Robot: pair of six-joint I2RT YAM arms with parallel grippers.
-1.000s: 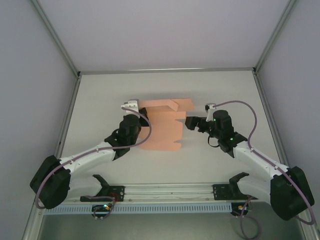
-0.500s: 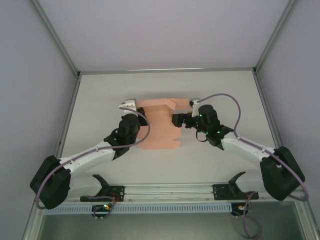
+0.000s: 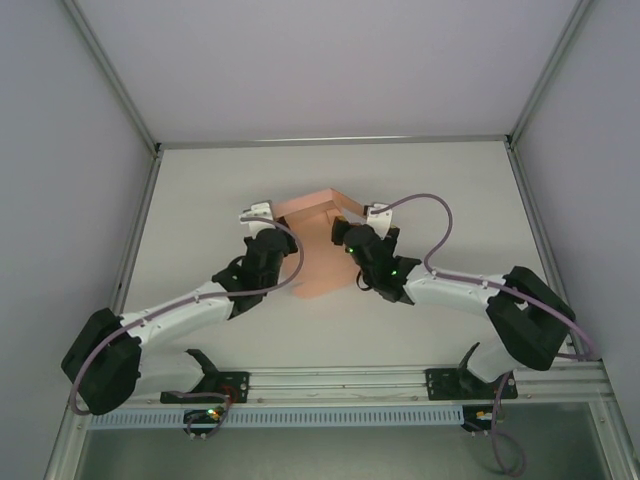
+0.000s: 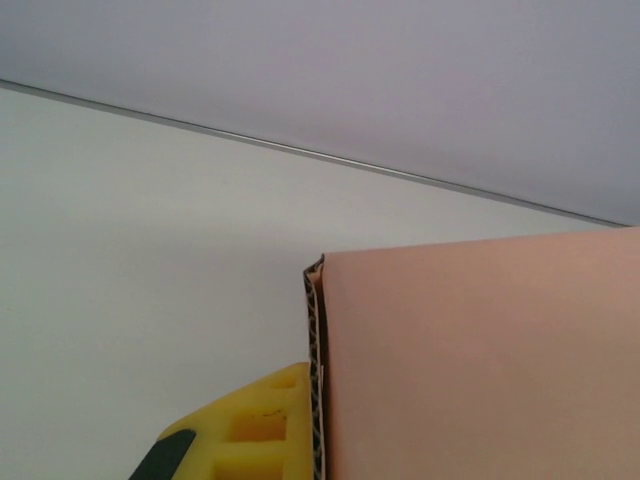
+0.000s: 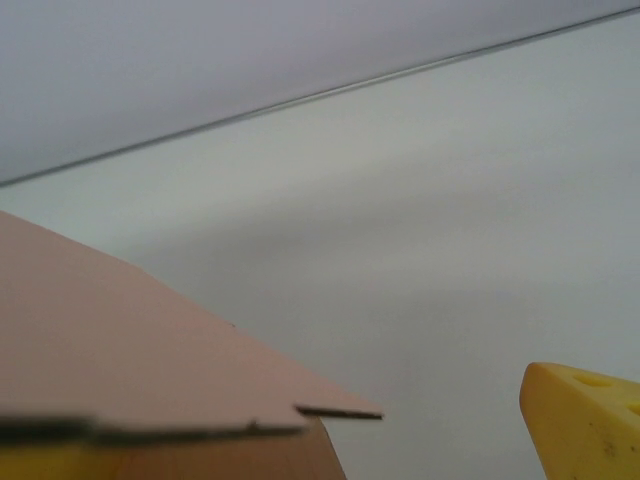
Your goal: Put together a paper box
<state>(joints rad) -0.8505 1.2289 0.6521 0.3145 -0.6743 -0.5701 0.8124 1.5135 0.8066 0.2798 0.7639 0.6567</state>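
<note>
Both arms are in over the middle of the table [image 3: 450, 190], and the pink box [image 3: 318, 262] lies between them, part flat and part folded. Its far end stands up in a peaked flap. The left gripper [image 3: 287, 238] is at the box's left edge. On the left wrist camera a yellow finger [image 4: 255, 435] presses right against the card's corrugated edge [image 4: 316, 380]. The fingers are together, clamped on that edge as far as I can make out, with the other finger hidden behind the card. The right gripper [image 3: 342, 236] sits at the box's right side, fingers wide apart. On its wrist camera the card [image 5: 120, 350] lies over one finger while the other finger [image 5: 590, 420] stands clear.
</note>
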